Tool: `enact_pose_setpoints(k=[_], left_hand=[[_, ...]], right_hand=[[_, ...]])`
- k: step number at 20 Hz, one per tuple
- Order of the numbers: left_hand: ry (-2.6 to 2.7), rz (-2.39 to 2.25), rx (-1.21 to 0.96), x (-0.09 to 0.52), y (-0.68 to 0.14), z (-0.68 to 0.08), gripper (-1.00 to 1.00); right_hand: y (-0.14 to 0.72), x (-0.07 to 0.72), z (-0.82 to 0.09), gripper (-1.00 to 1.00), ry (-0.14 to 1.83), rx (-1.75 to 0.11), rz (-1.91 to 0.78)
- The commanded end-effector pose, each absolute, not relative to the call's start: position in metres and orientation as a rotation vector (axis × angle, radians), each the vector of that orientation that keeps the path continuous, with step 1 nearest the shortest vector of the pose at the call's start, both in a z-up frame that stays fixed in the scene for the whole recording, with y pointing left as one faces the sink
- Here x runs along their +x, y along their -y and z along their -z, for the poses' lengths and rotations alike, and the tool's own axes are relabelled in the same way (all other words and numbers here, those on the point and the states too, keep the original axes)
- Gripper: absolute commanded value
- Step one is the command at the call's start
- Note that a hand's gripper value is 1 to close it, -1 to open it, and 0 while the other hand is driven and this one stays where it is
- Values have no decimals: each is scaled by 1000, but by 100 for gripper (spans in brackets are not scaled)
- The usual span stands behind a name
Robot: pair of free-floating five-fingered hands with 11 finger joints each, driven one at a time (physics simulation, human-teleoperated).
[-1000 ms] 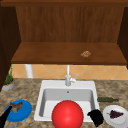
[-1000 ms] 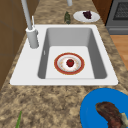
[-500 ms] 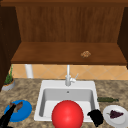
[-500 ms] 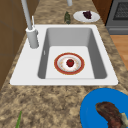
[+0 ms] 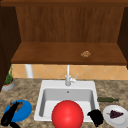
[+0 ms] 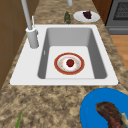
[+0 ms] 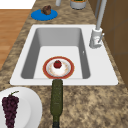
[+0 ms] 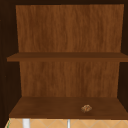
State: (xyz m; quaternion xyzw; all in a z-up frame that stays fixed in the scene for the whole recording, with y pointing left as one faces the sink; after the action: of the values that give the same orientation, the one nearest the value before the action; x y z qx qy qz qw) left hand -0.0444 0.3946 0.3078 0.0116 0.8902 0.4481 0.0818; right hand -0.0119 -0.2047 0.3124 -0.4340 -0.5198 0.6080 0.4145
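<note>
Front view: the left hand is low at the picture's left with its fingers straight, lying over the blue plate next to the brown meat. The right hand is curled up and holds nothing, between the sink and the white plate with grapes. A big red ball is in front of the sink.

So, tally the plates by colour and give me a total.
Blue plate: 1
White plate: 1
Red-rimmed plate in the sink: 1
Total: 3
</note>
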Motion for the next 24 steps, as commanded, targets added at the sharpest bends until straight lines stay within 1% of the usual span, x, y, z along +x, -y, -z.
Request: enact_pose_setpoints(k=[1,24], left_hand=[[-2587,-1510,61,-30,-392,-302,-100],[-2448,-1759,71,24,-380,-275,-100]], right_hand=[[205,-12,-312,0,1306,-1091,-1528],[205,-12,-312,0,1306,-1091,-1528]])
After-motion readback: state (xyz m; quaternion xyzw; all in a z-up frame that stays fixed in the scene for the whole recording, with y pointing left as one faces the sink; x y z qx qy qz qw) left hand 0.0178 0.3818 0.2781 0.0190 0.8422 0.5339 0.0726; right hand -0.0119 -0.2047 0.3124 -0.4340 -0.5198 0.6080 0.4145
